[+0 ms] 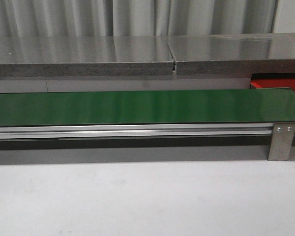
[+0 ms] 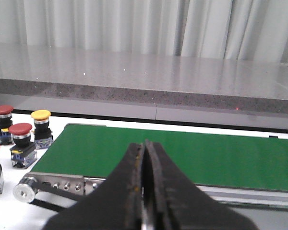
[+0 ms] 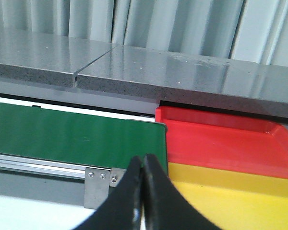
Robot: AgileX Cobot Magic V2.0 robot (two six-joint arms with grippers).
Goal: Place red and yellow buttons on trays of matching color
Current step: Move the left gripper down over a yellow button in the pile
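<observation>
Red tray (image 3: 230, 139) and yellow tray (image 3: 230, 201) sit side by side.

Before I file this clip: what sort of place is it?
Probably a lab mock-up of a sorting line: a green conveyor belt, push buttons waiting at one end, a red tray and yellow tray at the other.

Long green conveyor belt (image 1: 137, 106) on a silver aluminium frame (image 1: 128, 131), crossing a white table (image 1: 137, 201); grey speckled stone ledge (image 1: 88, 56) and pale pleated curtains (image 1: 137, 17) behind
</observation>
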